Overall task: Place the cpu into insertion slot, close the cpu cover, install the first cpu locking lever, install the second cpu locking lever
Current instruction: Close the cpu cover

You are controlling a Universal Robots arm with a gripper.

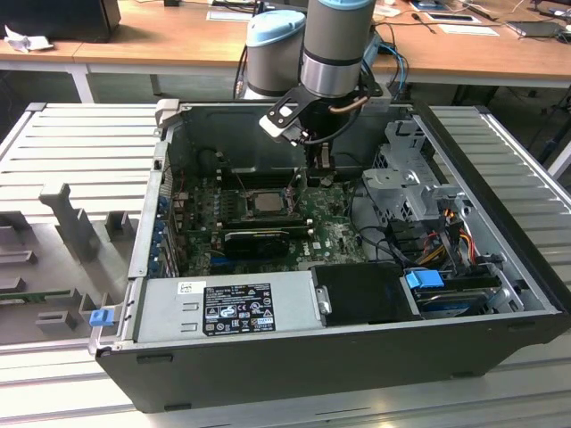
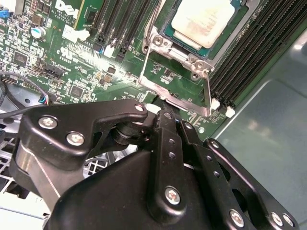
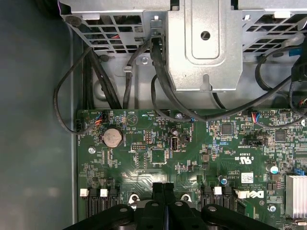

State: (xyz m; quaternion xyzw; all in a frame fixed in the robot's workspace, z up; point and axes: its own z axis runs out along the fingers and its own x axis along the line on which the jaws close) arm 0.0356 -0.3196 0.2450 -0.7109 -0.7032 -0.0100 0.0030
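The cpu (image 2: 200, 21) lies flat in the insertion slot (image 2: 230, 40) with its silver-grey top up. In the exterior view the cpu (image 1: 265, 201) sits mid-board, left of my gripper (image 1: 318, 169). The cpu cover (image 2: 207, 88) is swung up off the chip, and green board shows through its square cut-out. In the second wrist view my gripper (image 2: 165, 112) is shut, its tips at the cover's raised free edge. The first wrist view shows the black fingers (image 3: 157, 191) pressed together with nothing visible between them.
The open case holds a grey power supply box (image 1: 223, 308) at the front and a long black card (image 1: 259, 239) beside the slot. A metal drive cage (image 1: 406, 178) with cables stands on the exterior view's right. Memory slots (image 2: 259, 52) flank the socket.
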